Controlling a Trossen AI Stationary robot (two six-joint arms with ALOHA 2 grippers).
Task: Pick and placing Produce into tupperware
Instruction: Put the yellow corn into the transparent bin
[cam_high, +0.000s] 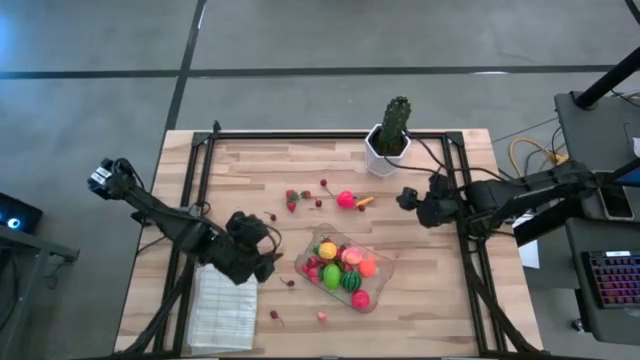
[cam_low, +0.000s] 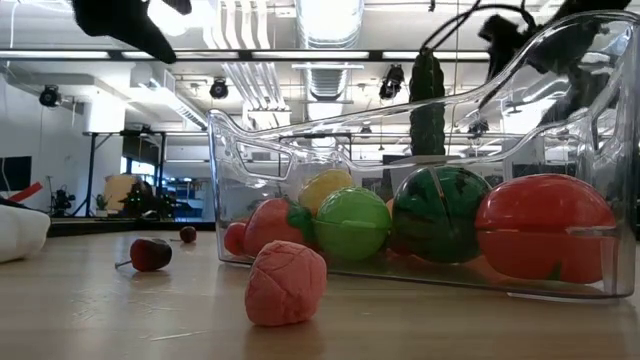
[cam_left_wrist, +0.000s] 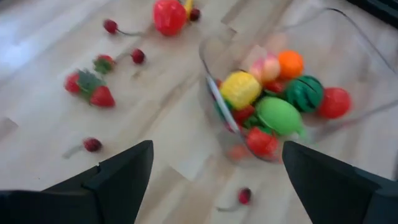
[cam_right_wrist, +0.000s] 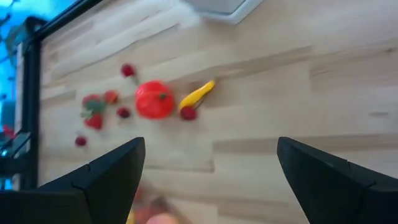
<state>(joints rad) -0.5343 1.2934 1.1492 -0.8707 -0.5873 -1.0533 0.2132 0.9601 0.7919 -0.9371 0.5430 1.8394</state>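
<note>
Pale butcher-block table (cam_high: 440, 300), planks of light wood with visible grain, framed by dark rails. Toward its near middle, the tupperware (cam_high: 378, 290): clear, shallow, glossy plastic with rounded corners, set at a slant and already loaded with smooth round pieces, among them a striped green melon ball (cam_high: 352, 281), a yellow piece (cam_high: 327, 250), lime green, orange and red. At the far edge, a dark spiky cactus in a white pot (cam_high: 388, 135); at the near left, a ribbed white folded cloth (cam_high: 222, 315). Left gripper (cam_high: 272, 252) just beside the tupperware's left end, fingers spread wide and holding nothing, as seen in the left wrist view. Right gripper (cam_right_wrist: 211, 180) near the table's right rail, likewise spread wide and empty, facing the loose scatter beyond the tupperware: a big glossy red fruit (cam_high: 346, 199), a slim orange-yellow piece (cam_high: 365, 201) just beside it, strawberries (cam_high: 292, 199), tiny stemmed cherries (cam_high: 323, 183). Likely step: reaching for the next loose piece. Best done by centring over one piece, descending square to the table, closing gently on slippery round plastic, keeping clear of neighbours. Smallest of all, a bumpy pink piece (cam_low: 286, 283) and a dark cherry (cam_low: 150, 254) just in front of the tupperware.
</note>
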